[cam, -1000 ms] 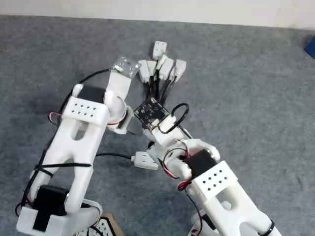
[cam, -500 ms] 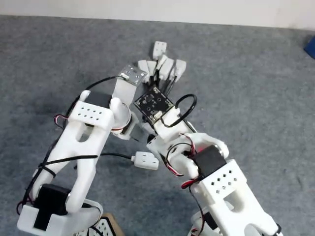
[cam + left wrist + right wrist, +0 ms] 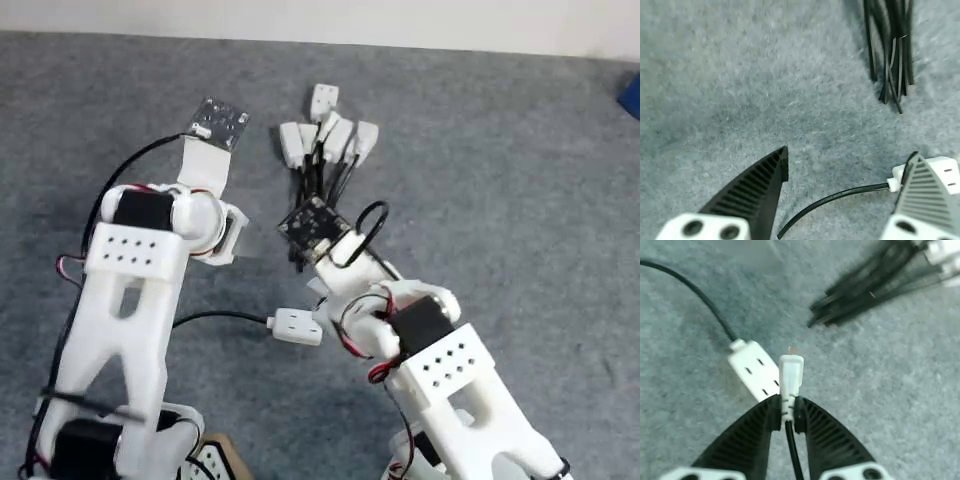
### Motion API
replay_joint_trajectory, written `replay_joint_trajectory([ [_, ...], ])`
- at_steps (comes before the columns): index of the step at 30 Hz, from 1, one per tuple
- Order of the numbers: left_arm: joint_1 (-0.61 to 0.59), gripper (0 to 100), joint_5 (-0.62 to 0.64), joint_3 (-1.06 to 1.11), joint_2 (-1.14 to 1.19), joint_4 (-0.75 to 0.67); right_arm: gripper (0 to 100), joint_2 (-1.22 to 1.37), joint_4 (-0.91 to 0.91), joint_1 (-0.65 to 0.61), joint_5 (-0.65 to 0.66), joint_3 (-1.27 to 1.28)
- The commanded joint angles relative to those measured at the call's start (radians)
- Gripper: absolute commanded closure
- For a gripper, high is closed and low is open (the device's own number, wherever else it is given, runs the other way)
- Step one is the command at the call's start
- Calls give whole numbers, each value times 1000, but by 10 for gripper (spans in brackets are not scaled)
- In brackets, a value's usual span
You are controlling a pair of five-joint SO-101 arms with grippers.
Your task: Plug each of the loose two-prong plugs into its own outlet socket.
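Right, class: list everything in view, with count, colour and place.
outlet blocks: two, white, black cords, lying on the carpet.
held plug: one, white, in the right gripper, beside an outlet block.
loose plugs: about five, white, black cords, far side of carpet.
carpet: one, grey, under everything.
blue object: one, at the high view's right edge.
left gripper: one, black fingers open, above carpet.
right gripper: one, black fingers shut on held plug.

A: Table cover (image 3: 520,200)?
B: Grey, mottled nap.
A: Plug (image 3: 790,372), outlet block (image 3: 754,371)?
B: Both white, on black cord. Cord bundle (image 3: 890,60) black too.
A: Arms (image 3: 110,350)?
B: White shells, black motors. Left gripper (image 3: 849,151), right gripper (image 3: 786,407): black, ribbed, white bases.
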Motion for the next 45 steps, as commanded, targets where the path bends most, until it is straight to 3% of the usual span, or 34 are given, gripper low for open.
replay_joint_trajectory([
  [1, 79, 639, 5, -2, -54, 12, 992, -24, -22, -70, -32, -25],
  [11, 208, 639, 31, 240, -54, -117, 992, -24, -21, -79, -61, -62],
  [36, 278, 639, 26, 332, -53, -193, 992, -22, -13, -79, -61, -62],
  [38, 236, 639, 25, 331, -61, -196, 992, -22, -13, -77, -61, -54],
  [42, 4, 639, 32, 303, -56, -245, 992, -10, -13, -33, -97, -61],
  [45, -111, 639, 146, 334, -53, -322, 993, 85, -12, -12, -199, -102],
])
